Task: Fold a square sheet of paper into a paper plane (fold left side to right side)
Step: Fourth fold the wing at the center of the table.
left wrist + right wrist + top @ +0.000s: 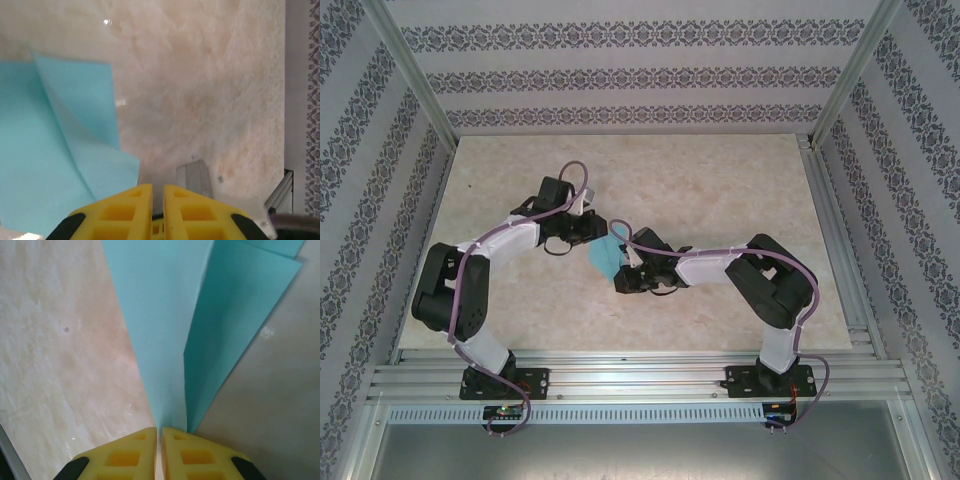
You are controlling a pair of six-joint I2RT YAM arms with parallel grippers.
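Turquoise-blue square sheet of paper (606, 256) lies just left of the middle of the overhead frame on the pale marbled tabletop (740, 180). The left gripper (590, 234) is at its upper left and the right gripper (624, 280) at its lower right. The sheet is not flat. In the right wrist view it fills the upper middle as two panels, a paler one and a darker one to its right, and they meet along a line that runs down into the slit between the yellow fingers (131, 452) at the bottom edge. That gripper is closed to a hairline, with the paper apparently pinched in it. In the left wrist view the paper takes the left half of the frame, with one flap lying slanted over the rest. The fingers at the bottom centre are drawn nearly together beside the paper's lower corner, but I cannot tell whether any paper is caught between them. The step in hand looks like bringing one side of the sheet over onto the other. To do it well, the right pinch should probably act as a fixed anchor while the free flap is carried across low and slowly. The two outer edges should meet corner to corner before anything is pressed. The crease should be flattened only after that, working outward from the pinched end. The main risks are a skewed fold, which would spoil the plane's symmetry, and thin paper sliding on the smooth top.
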